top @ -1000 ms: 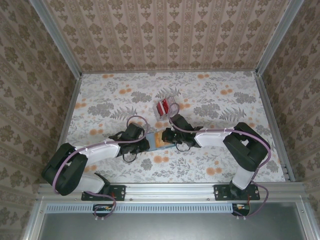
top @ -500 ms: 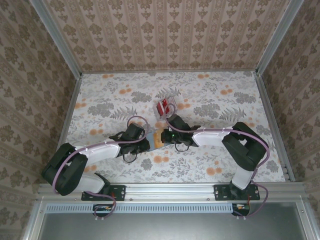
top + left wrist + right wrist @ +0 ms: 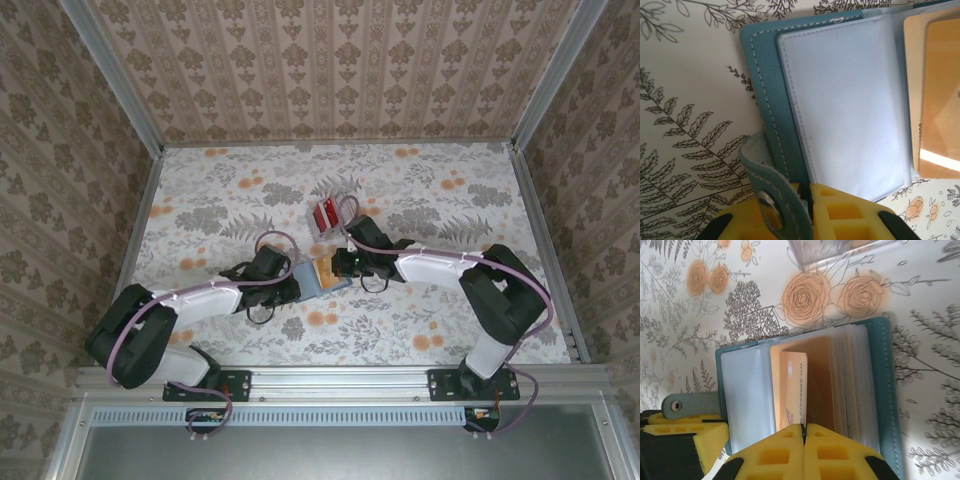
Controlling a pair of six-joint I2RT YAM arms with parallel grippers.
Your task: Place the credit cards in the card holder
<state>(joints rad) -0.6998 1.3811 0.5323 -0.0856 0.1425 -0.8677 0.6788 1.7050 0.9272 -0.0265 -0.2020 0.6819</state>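
The open teal card holder [image 3: 320,276] lies mid-table. The left gripper [image 3: 297,283] clamps its strap-side cover, and the right gripper [image 3: 803,429], pressed fully together, noses its pockets. Red credit cards [image 3: 323,214] sit in a clear case [image 3: 340,203] just beyond. Floral tablecloth [image 3: 450,300], patterned wallpapered walls [image 3: 350,70].

Floral table [image 3: 200,205]; clear plastic tray [image 3: 347,203] near centre.

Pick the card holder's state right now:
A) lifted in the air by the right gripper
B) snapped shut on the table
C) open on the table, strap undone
C: the card holder lies spread open on the table with its clear sleeves exposed, and its snap strap hangs undone beside the left gripper.
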